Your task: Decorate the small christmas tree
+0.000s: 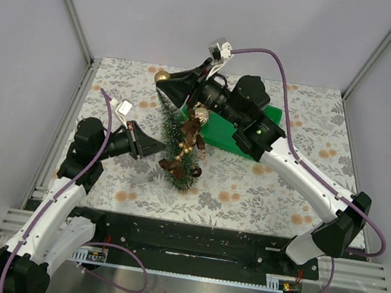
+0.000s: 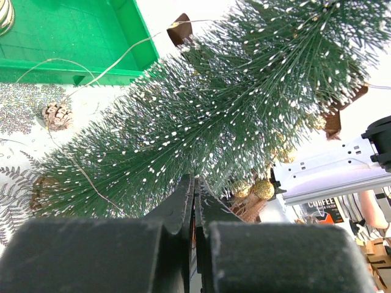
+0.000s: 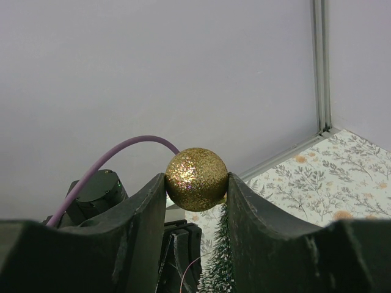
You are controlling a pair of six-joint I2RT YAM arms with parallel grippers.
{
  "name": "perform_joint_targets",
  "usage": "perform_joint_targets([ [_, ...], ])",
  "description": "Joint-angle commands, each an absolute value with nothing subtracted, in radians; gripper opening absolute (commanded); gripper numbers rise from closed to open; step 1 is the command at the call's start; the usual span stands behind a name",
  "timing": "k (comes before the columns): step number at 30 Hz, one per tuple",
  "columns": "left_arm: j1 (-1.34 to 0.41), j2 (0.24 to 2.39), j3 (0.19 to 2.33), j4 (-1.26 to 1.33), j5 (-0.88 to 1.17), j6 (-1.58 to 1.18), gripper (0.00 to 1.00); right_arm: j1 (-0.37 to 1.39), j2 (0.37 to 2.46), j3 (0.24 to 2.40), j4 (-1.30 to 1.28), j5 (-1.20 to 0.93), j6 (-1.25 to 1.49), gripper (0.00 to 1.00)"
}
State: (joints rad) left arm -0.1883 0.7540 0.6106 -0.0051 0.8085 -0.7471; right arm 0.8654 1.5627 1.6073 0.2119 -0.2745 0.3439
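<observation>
The small christmas tree (image 1: pixel 179 144) stood mid-way across the table (image 1: pixel 284 196), tip slanting up toward the far left, the left gripper (image 1: pixel 160 146) pinched shut in its lower bristles, the right gripper (image 1: pixel 166 83) clamping a gold ball (image 1: pixel 162 77) by the tip.

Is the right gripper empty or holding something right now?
Holding. The right gripper is shut on a gold glitter ball, seen pinched in the wrist view.

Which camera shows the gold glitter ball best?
The right wrist view: the gold ball sits at the centre, pinched in the right gripper. The top view shows only a small dot; the left wrist view, none.
</observation>
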Motion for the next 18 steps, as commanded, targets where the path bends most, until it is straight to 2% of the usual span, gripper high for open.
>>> perform_joint_targets([
  [1, -0.184, 0.742, 0.601, 0.040, 0.822, -0.761, 0.00, 0.876, 1.539, 1.617, 0.259, -0.281, 0.333, 0.13],
  [10, -0.181, 0.736, 0.598, 0.040, 0.825, -0.764, 0.00, 0.893, 1.523, 1.577, 0.226, -0.264, 0.284, 0.13],
  [18, -0.181, 0.736, 0.600, 0.043, 0.825, -0.770, 0.00, 0.904, 1.413, 1.396, 0.250, -0.192, 0.224, 0.25],
])
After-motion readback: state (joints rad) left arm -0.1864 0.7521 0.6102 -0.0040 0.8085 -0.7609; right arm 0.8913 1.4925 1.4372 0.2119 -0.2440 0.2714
